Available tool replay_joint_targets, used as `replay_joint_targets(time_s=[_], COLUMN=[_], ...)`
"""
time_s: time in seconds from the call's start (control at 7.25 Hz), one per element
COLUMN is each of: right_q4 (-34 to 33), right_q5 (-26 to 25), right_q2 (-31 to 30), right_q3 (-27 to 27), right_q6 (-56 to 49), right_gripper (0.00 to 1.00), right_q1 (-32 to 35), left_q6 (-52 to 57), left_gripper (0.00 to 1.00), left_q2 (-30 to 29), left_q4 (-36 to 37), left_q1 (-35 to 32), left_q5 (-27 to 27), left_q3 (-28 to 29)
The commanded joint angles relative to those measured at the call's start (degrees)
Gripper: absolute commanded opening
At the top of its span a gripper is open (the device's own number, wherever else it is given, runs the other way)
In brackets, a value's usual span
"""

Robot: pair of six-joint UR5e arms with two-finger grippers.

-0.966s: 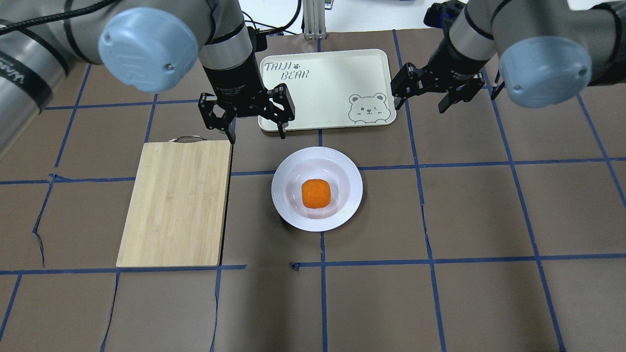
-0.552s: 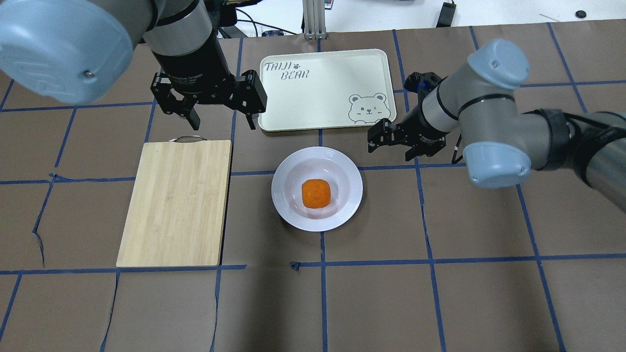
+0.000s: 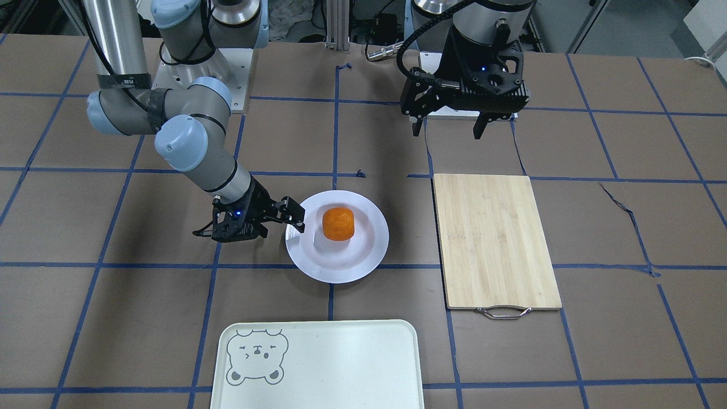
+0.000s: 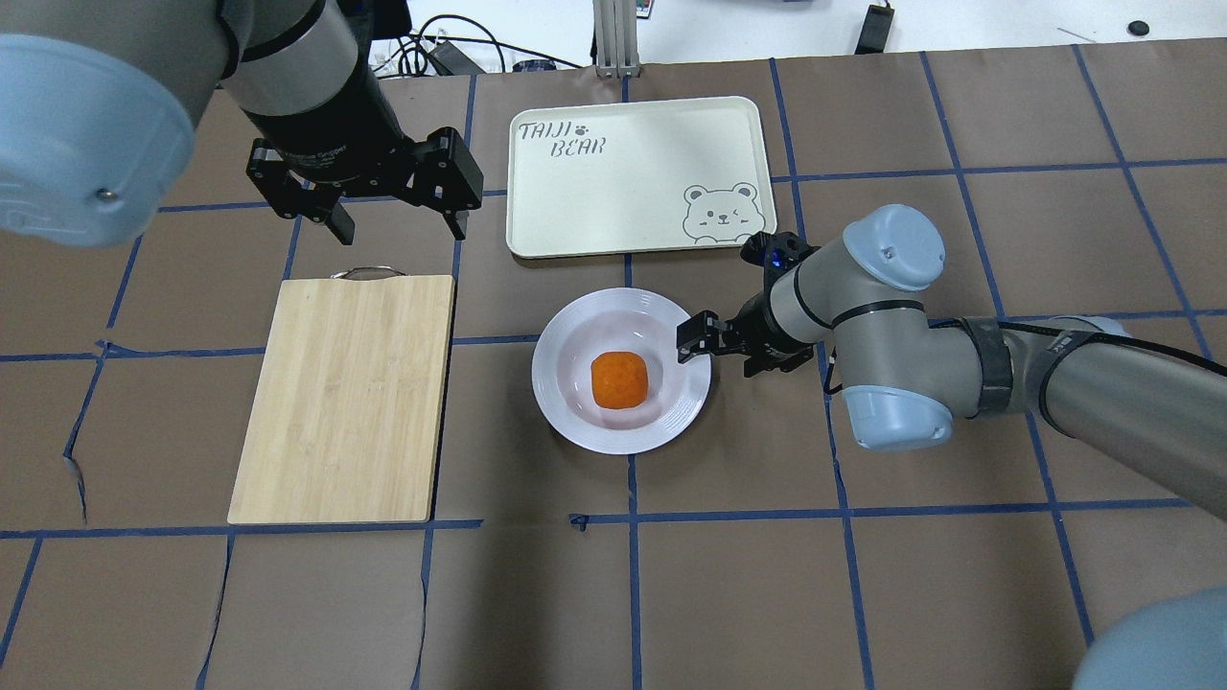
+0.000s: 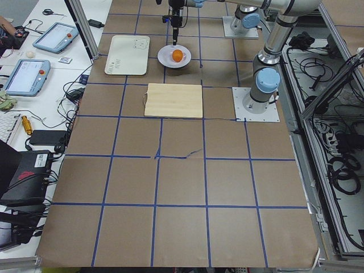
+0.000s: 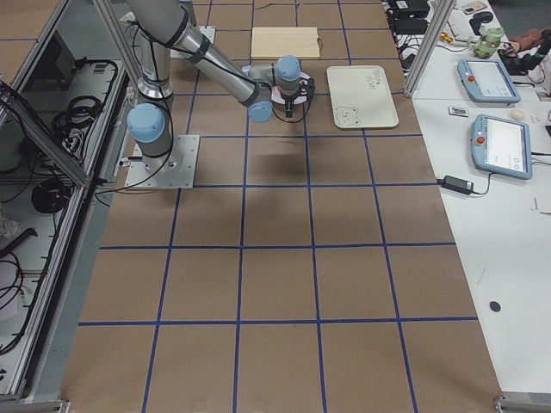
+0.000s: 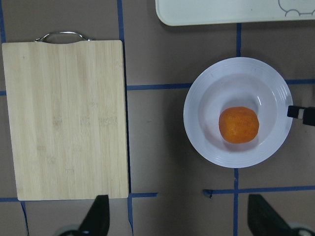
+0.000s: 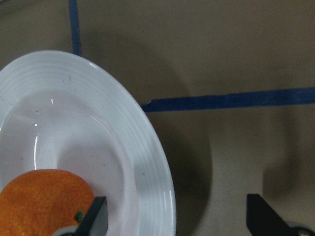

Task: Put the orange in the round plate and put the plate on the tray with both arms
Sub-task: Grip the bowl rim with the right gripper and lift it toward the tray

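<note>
Overhead exterior view: "TAIJI BEAR" is printed on the tray [image 4: 637, 187], and the orange [image 4: 619, 379] is seen lying in the round plate [image 4: 575, 422], which is set on the table [image 4: 863, 594] near the tray. The plate's rim is straddled by the parted jaws of the right gripper [image 4: 714, 350]; the left gripper [image 4: 401, 216] is held wide, well apart.

The orange [image 3: 338, 223] sits in the round plate [image 3: 342, 274] on the counter [image 3: 625, 227]. The right hand [image 3: 277, 225], fingers spread, has one finger over the plate's rim. The left hand [image 3: 447, 128] hangs spread beyond the cutting board [image 3: 494, 238].
</note>
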Motion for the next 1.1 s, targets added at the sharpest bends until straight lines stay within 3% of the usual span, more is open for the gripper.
replay_joint_targets(time_s=[0.0,0.14,0.41,0.55,0.69,0.97], right_q4=[-2.4,-3.73,-3.91,-3.83,-4.0,-3.92], right_q5=[2.55,4.83,4.77,4.59,4.77,4.33], right_q2=[0.92,1.35,2.23,2.58,3.8,4.87], right_q3=[0.07,0.15,0.15,0.24,-0.02,-0.72], right_q6=[2.79,6.02,7.9,7.99,8.08,8.86], right_gripper=[0.88,0.85,0.78,0.67,0.65,0.52], right_q1=[0.69,0.7,1.57,1.66,1.66,1.66], left_q6=[4.98,5.44,5.54,5.54,5.54,5.36], left_gripper=[1.0,1.0,1.0,1.0,1.0,1.0], left_q2=[0.15,0.15,0.33,0.41,0.5,0.5], left_q4=[1.32,1.41,1.49,1.49,1.49,1.93], left_q1=[3.38,3.65,4.0,4.0,3.92,4.0], left_q5=[-0.12,-0.12,-0.2,-0.21,-0.29,-0.12], left_q3=[-0.12,-0.2,-0.2,-0.2,-0.2,-0.29])
